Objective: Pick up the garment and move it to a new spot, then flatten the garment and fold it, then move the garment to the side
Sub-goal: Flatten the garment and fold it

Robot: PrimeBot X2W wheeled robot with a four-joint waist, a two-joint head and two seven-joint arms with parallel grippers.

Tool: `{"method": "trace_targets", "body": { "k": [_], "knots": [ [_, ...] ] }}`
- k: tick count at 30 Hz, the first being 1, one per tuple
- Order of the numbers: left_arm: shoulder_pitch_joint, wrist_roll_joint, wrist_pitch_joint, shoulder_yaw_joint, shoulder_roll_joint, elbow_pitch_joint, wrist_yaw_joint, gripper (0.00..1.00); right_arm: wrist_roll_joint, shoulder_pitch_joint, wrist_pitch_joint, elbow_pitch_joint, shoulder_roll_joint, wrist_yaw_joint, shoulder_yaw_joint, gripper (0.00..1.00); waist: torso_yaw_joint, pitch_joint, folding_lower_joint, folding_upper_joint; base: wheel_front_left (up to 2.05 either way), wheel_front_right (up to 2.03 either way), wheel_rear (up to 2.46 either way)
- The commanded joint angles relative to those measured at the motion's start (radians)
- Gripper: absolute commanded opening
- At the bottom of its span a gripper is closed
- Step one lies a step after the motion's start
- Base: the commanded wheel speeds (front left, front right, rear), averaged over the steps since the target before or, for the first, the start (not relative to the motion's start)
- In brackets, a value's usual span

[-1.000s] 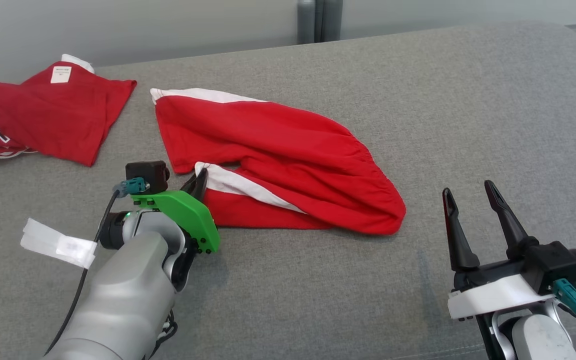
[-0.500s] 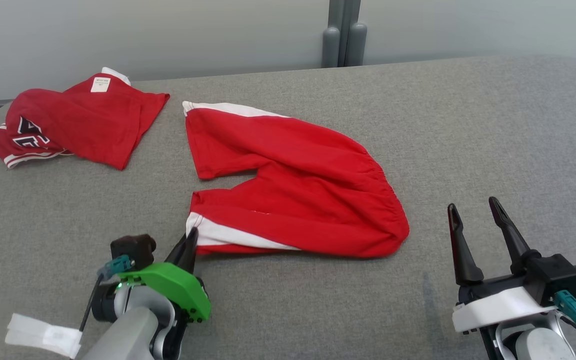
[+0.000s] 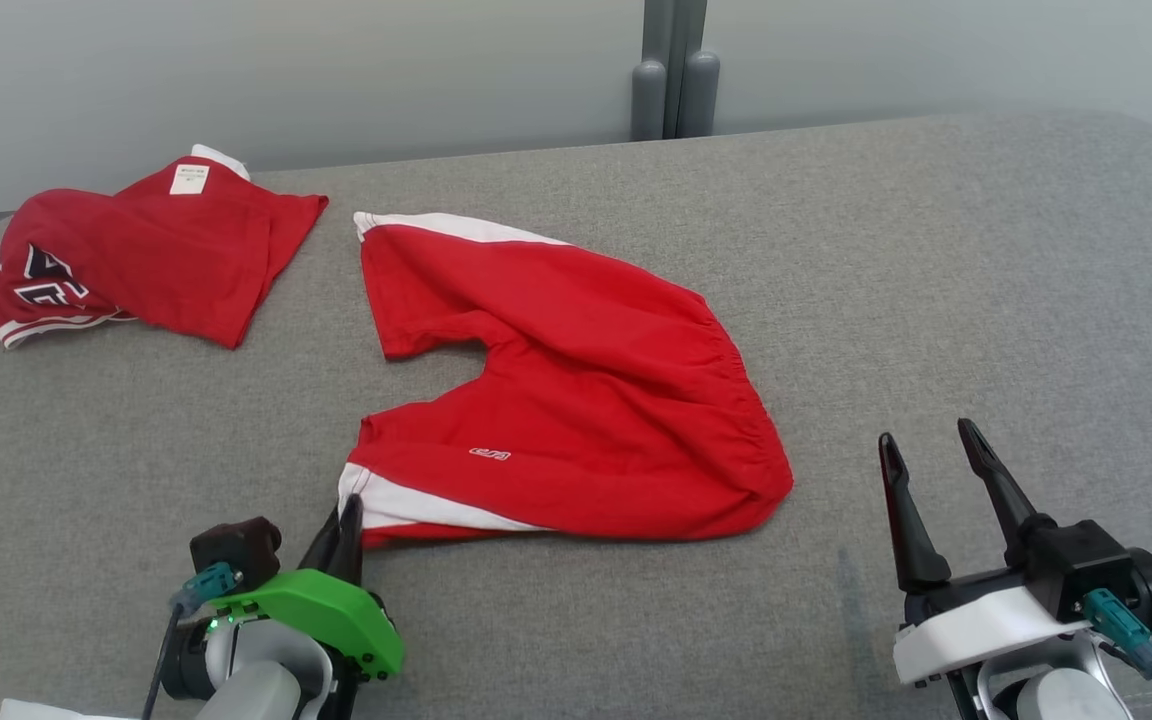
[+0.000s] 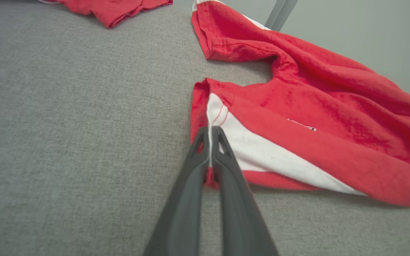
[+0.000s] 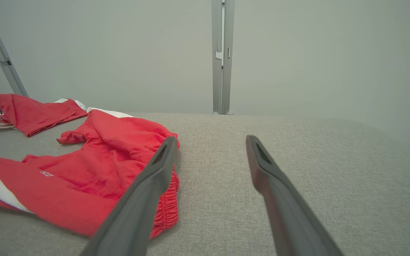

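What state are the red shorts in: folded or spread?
Spread, not folded: the red shorts show both legs apart; the left gripper pinches one hem.

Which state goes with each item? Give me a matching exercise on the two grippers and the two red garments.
Items:
1. left gripper
2. right gripper
3. red shorts
4. second red garment

States:
A. bunched at the far left
B. jaws apart, holding nothing
C. shut on a leg corner
D. spread out in the middle, one corner pinched

Pairs: 1-C, 2-B, 3-D, 4-A
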Motion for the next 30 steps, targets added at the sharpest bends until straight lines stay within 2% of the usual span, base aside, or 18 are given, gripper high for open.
{"method": "trace_targets", "body": {
  "k": [1,12,30],
  "knots": [
    [0.021,0.024,-0.001,0.027,0.002,-0.017,0.008,1.0,-0.005,0.017,-0.003,0.009,-0.003,0.0,0.004,1.0,0.003,-0.006,0.0,-0.0001,0.0,0.0,0.0],
    [0.119,0.177,0.0,0.154,-0.02,-0.162,0.014,1.0,-0.048,0.018,-0.003,0.125,-0.003,0.0,0.037,1.0,0.058,-0.051,0.0,-0.0001,0.0,0.0,0.0],
    [0.164,0.296,0.0,0.178,-0.085,-0.277,-0.01,1.0,-0.098,-0.199,-0.003,0.524,-0.056,0.0,0.104,1.0,0.199,-0.019,0.0,-0.0001,0.0,0.0,0.0]
  ]
}}
